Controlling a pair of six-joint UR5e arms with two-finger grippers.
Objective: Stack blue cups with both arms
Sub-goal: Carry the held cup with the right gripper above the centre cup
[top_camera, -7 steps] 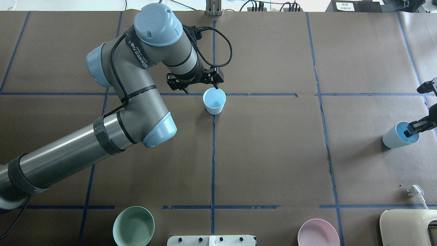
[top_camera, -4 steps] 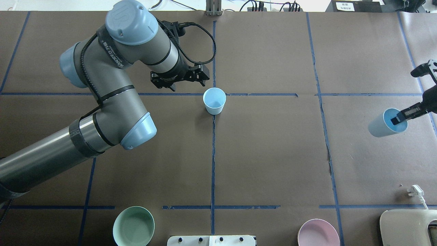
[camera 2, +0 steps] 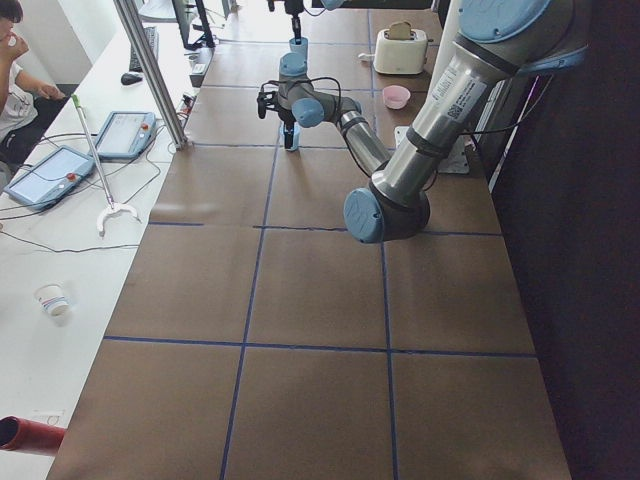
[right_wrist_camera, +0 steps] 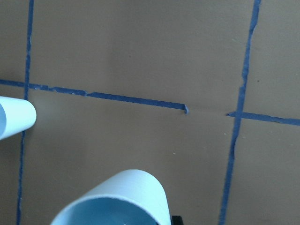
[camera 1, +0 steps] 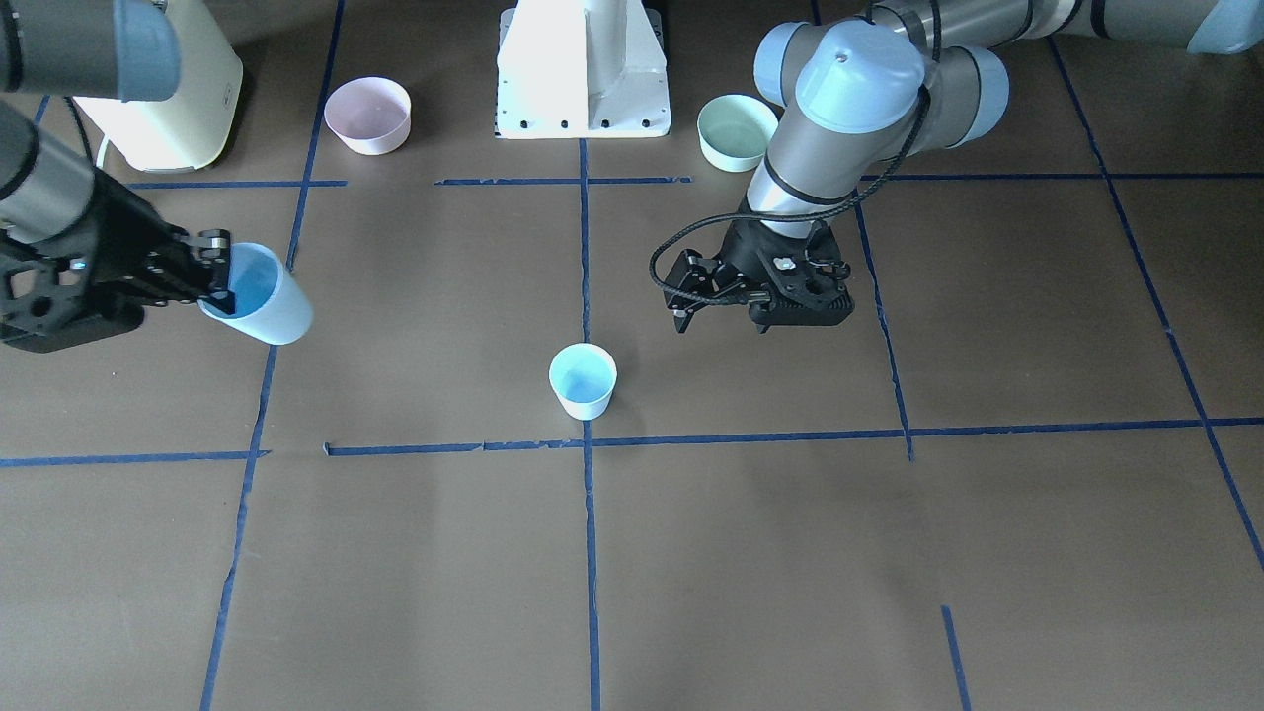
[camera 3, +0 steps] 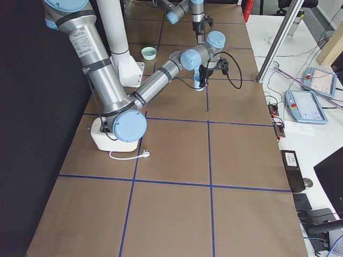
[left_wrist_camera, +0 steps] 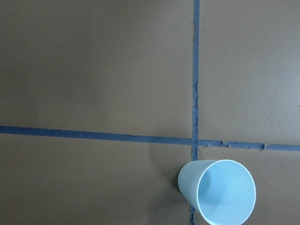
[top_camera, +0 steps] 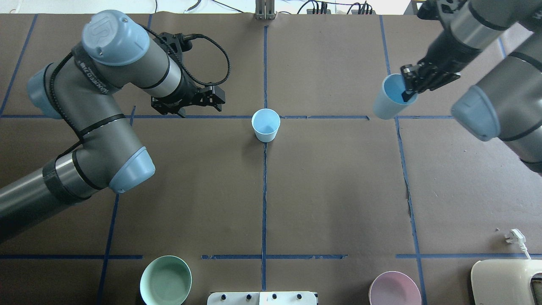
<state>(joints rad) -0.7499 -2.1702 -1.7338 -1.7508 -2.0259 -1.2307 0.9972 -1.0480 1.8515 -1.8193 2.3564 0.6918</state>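
Brown paper gridded with blue tape covers the table [top_camera: 338, 190]: one blue cup [top_camera: 266, 125] stands upright at a central crossing, and the second blue cup [top_camera: 391, 103] hangs tilted well to its right, rim pinched by the right gripper [top_camera: 410, 94]. Step judged in hand: carry-over; next, level it, centre it above the standing cup and lower. Near that cup hovers the left gripper [top_camera: 213, 101], fingers spread and empty, the one likely obstruction; the mint-green bowl [top_camera: 166, 280] and pink bowl [top_camera: 394, 289] lie well apart.

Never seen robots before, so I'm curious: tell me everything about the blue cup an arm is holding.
The held cup is a small, handleless, tapered tumbler, seemingly plastic, pale blue outside, brighter blue inside. It hangs tilted, apparently off the table, pinched at its rim by the right gripper, one finger inside.
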